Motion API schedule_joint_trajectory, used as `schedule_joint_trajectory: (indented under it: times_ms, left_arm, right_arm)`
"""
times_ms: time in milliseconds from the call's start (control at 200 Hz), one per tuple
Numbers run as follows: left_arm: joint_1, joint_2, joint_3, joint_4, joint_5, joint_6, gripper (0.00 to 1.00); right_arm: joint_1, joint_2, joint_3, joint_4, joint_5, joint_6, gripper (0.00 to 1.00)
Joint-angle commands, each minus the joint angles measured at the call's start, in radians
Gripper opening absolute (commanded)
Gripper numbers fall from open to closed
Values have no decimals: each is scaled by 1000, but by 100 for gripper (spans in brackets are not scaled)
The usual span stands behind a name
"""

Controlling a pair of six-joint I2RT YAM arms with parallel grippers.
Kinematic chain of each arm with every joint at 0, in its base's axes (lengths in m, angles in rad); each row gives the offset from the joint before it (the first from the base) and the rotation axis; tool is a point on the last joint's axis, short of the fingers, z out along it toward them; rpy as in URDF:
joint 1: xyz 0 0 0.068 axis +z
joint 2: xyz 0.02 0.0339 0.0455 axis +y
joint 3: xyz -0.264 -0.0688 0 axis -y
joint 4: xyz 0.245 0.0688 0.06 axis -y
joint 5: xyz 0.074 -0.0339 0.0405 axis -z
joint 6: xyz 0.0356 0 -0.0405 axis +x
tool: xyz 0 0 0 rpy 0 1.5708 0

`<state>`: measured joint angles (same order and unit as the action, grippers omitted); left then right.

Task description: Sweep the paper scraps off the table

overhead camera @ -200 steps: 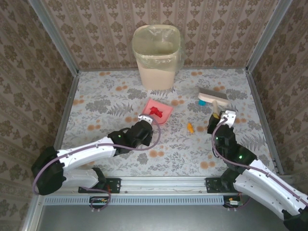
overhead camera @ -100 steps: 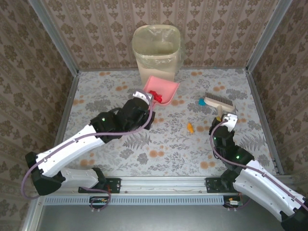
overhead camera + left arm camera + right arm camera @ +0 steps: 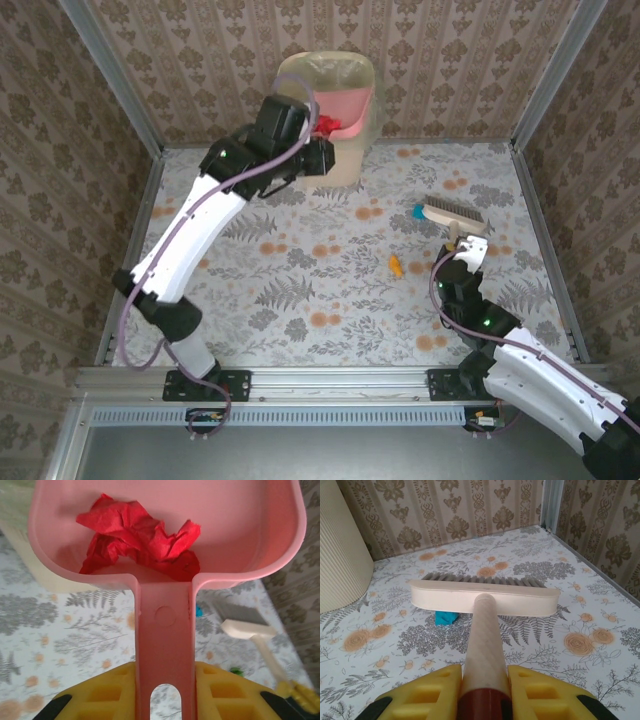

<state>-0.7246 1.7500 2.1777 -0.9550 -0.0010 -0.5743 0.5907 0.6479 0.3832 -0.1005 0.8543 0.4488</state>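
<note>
Dustpan (image 3: 240, 535) with red paper scraps (image 3: 140, 535) over bin (image 3: 352, 160), pinched by left claw (image 3: 165, 680), right claw (image 3: 482, 685) pinching brush (image 3: 482, 597)

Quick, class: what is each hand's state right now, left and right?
Left hand: closed on the pink dustpan handle.
Right hand: closed on the brush handle.

top camera looks down on the table (image 3: 250, 275); close wrist cameras both see the brush (image 3: 482, 596).

Robot test booth, metal rails (image 3: 330, 381), wallpapered panels (image 3: 470, 70) (damask print), floral table (image 3: 300, 260)
</note>
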Motion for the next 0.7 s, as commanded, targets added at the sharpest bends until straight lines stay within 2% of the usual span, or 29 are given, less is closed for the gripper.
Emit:
schedule_joint_trajectory:
  times_ms: [0, 100, 195, 265, 525, 695]
  left_arm:
    - [55, 107, 173, -36, 182, -89, 0]
    - [90, 241, 370, -70, 242, -143, 0]
    - [118, 333, 467, -25, 326, -232, 0]
    - [136, 364, 474, 52, 375, -302, 0]
    - [199, 422, 472, 285, 445, -503, 0]
    - [227, 451, 467, 371, 489, -591, 0]
  right_arm:
    - [-9, -5, -4, 58, 26, -5, 0]
    - [-11, -4, -4, 61, 25, -4, 0]
    - [-12, 0, -3, 61, 26, -3, 0]
    - [-12, 4, -1, 61, 26, -4, 0]
    - [-12, 12, 0, 64, 26, -4, 0]
    - [-12, 21, 3, 66, -8, -1, 0]
